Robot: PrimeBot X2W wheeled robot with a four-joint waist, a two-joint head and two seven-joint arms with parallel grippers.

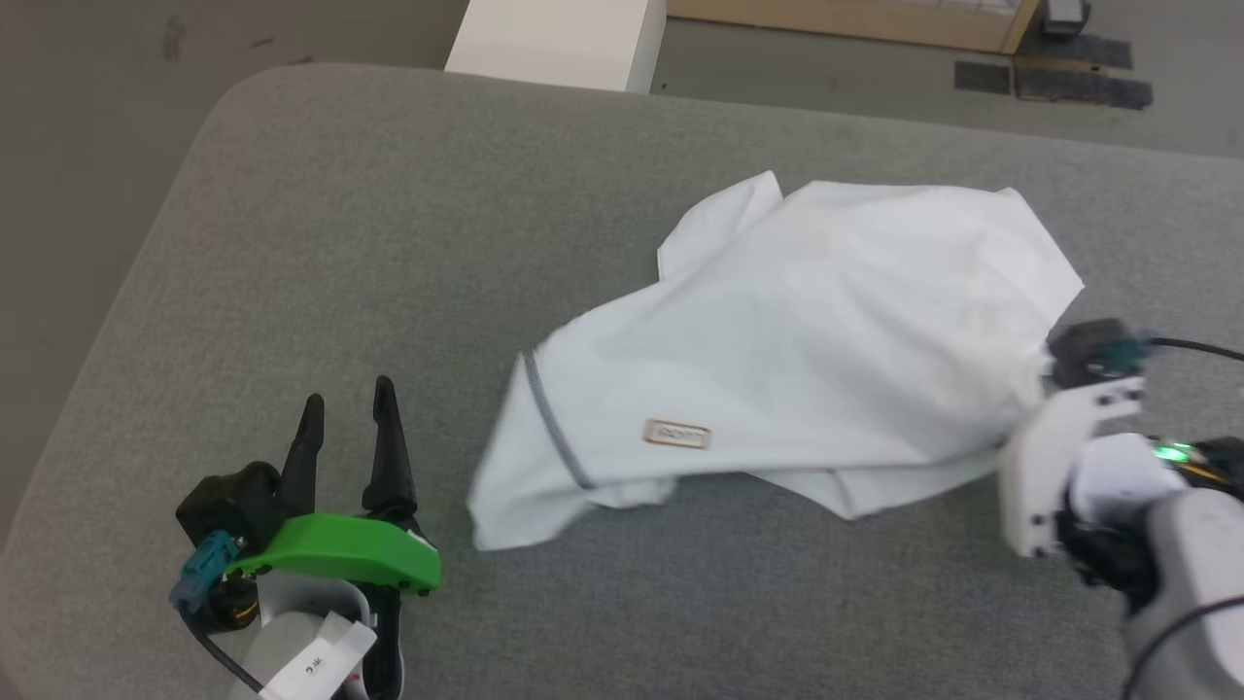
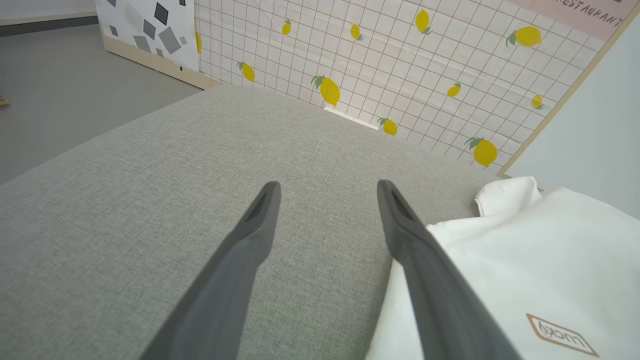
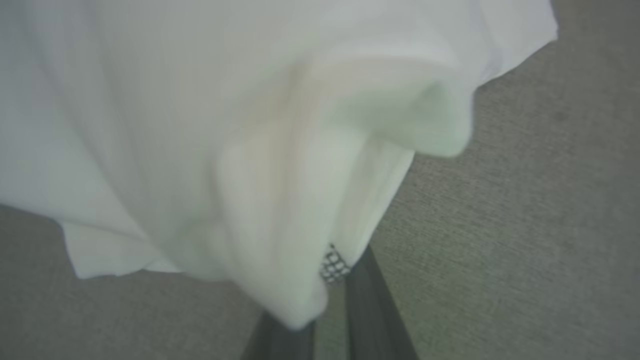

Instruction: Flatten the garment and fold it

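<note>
The garment (image 1: 807, 331) is a thin white shirt, rumpled on the grey table (image 1: 389, 243), with a brown-bordered patch (image 1: 677, 435) and a grey stitched seam (image 1: 554, 423) on its near left part. My right gripper (image 1: 1054, 374) is at the garment's right edge, fingertips buried in the cloth. In the right wrist view the two fingers (image 3: 370, 305) stand close together, shut on a bunched fold of the garment (image 3: 225, 125). My left gripper (image 1: 348, 399) is open above bare table left of the garment; its right finger (image 2: 425, 270) is clear of the garment's edge (image 2: 540, 250).
A rigid white box (image 1: 559, 39) stands beyond the table's far edge. The table's rounded far-left corner (image 1: 243, 87) drops to grey floor. Dark mats (image 1: 1054, 78) lie on the floor at the far right. A lemon-patterned panel (image 2: 400, 65) stands behind the table.
</note>
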